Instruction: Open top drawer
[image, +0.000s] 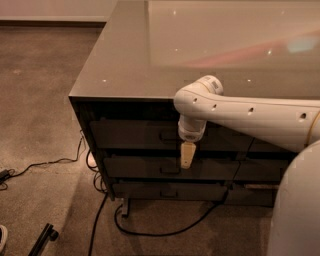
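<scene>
The table (125, 60), a grey glossy-topped cabinet, fills the upper centre of the view and stands on brown carpet (40, 100). Its near face carries three stacked drawers. The top drawer (130, 134) sits directly beneath the tabletop edge, its dark front in line with the fronts below it, so it reads as closed. Its small loop handle (168, 135) is at the middle of the front. The white arm (250, 114) enters from 3 o'clock and bends downward at the wrist in front of the top drawer. The gripper (187, 154) hangs from that wrist pointing to 6 o'clock, just at 4 o'clock from the top drawer's handle. Its tan tip overlaps the line between the top drawer and the middle drawer (135, 167). Whether it touches either front cannot be told. The state of the jaws cannot be told from this angle. The bottom drawer (150, 191) lies below. A black cable (160, 233) loops across the carpet at 6 o'clock from the cabinet. The robot's white body (297, 210) occupies the 5 o'clock corner.
</scene>
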